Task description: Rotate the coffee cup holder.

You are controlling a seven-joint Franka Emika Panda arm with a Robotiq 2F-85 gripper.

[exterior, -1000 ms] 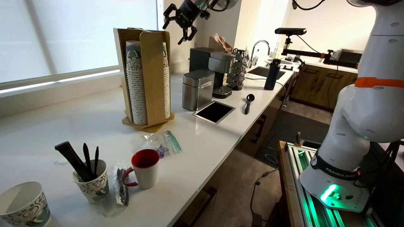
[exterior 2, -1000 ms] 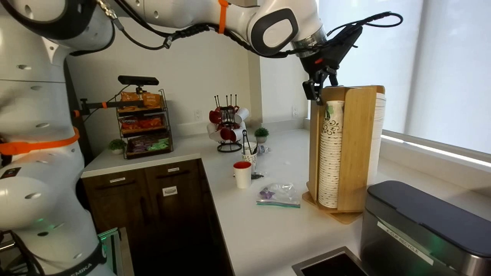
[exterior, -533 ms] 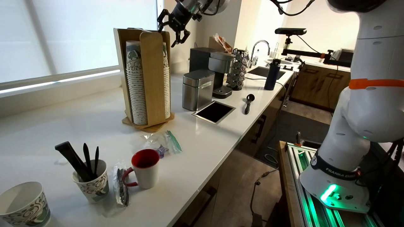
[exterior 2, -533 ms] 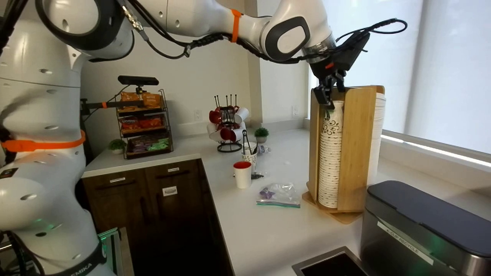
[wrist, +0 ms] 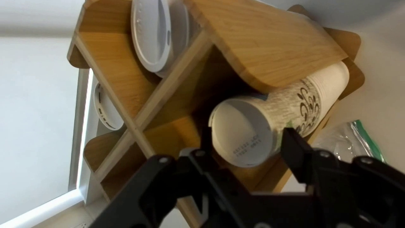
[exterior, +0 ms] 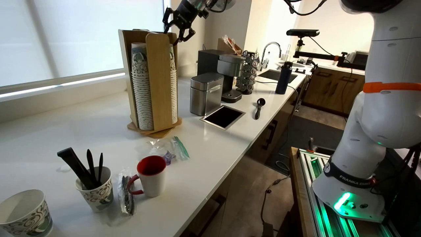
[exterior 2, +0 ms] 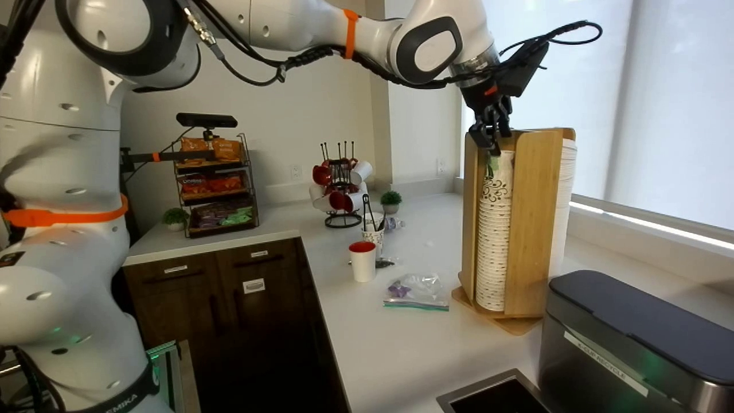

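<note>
The coffee cup holder, a tall light-brown wooden rack with stacked white cups, stands upright on the counter in both exterior views. The wrist view looks down on its crossed dividers and side panel; white lids lie in a compartment. My gripper is at the holder's top edge in both exterior views. In the wrist view the gripper is open, its fingertips on either side of the closed bottom of an upside-down patterned cup. Whether a finger touches the cup or the wood I cannot tell.
A grey metal container stands close beside the holder, with a square counter opening near it. A plastic bag and a red-and-white mug are on the counter. A window is behind the holder.
My gripper has shifted a little at the holder's top edge. Its fingertips look closer together than before; from turning or closing, I cannot tell. The holder has not visibly moved.
</note>
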